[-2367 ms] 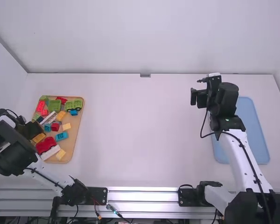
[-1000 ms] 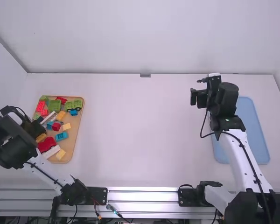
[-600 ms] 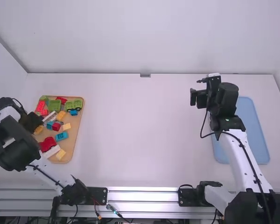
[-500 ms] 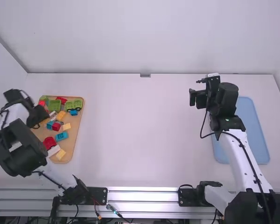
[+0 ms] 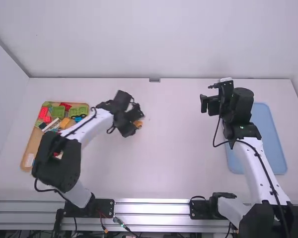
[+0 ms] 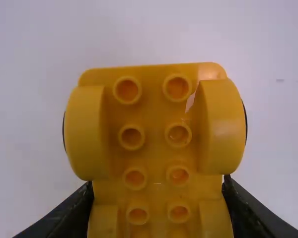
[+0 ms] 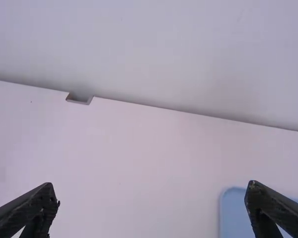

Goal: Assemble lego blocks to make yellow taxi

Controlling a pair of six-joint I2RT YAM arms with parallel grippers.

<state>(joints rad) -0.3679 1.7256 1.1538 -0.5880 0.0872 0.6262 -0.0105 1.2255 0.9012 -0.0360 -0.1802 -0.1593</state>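
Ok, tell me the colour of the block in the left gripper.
The block is plain orange-yellow, seen best in the left wrist view.

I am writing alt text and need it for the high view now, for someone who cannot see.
The left arm holds a yellow-orange block in its gripper, to the right of a wooden tray of colourful blocks on a white table. Farther right, the other arm extends beside a blue tray.
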